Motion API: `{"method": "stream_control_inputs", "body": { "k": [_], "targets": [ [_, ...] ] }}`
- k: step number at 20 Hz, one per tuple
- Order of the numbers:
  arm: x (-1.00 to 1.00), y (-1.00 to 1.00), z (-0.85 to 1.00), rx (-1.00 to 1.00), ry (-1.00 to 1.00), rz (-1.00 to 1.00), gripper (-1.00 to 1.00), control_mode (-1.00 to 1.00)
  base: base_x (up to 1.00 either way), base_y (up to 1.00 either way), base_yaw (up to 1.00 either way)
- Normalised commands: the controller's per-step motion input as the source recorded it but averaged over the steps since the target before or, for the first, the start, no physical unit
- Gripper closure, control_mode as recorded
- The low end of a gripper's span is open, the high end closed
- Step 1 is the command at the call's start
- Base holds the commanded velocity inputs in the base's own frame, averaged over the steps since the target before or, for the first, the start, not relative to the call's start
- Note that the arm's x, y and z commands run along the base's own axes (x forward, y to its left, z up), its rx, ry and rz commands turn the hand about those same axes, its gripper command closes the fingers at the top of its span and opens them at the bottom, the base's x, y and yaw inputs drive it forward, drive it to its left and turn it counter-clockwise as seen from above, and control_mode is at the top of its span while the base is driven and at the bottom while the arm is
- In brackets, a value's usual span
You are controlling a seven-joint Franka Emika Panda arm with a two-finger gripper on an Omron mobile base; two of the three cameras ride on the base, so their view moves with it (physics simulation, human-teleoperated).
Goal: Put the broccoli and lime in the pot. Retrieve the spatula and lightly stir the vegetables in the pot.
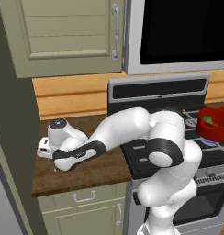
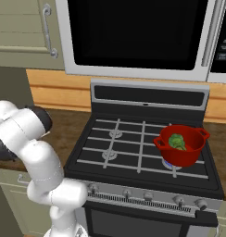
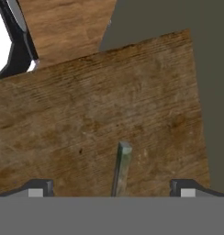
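Gripper [image 3: 111,186] spread fully wide, holding nothing, poised low over the wooden counter [image 3: 95,110] left of the stove [image 2: 142,143], with 1 finger tip at each side of the spatula handle [image 3: 121,167]. Handle seen in the hand view as a thin dark grey bar lying flat on the wood, its free end pointing away from the hand; blade hidden below the frame edge. Judged light, rigid and narrow, likely smooth and prone to pivoting if pinched off-centre; best gripped across the handle's width, partway along, with the jaws squared to the bar and lowered close to the wood before closing. Flat lie leaves little clearance under the handle, so finger tips scraping the counter counts as the main risk. Red pot [image 2: 182,144] on the front right burner, well apart from the hand, with the broccoli [image 2: 177,141] inside; lime not clearly distinguishable. In the left base view, hand [image 1: 49,149] down at the counter's left end near the tall side panel [image 1: 13,137]. No other items near the handle.
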Motion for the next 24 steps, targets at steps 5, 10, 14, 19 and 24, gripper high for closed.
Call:
{"method": "stream_control_inputs", "body": {
  "k": [5, 10, 14, 19, 24],
  "targets": [
    [0.18, 0.09, -0.06, 0.00, 0.00, 0.00, -1.00, -1.00, 0.00, 0.00, 0.00],
    [0.01, 0.01, -0.08, -0.06, -0.03, 0.00, -1.00, -1.00, 0.00, 0.00, 0.00],
    [0.00, 0.00, -0.41, -0.06, -0.02, 0.00, -1.00, -1.00, 0.00, 0.00, 0.00],
    [-0.08, -0.04, -0.29, 0.00, -0.01, 0.00, -1.00, -1.00, 0.00, 0.00, 0.00],
    [0.04, 0.00, -0.07, 0.00, 0.00, 0.00, -1.00, -1.00, 0.00, 0.00, 0.00]
  ]
}}
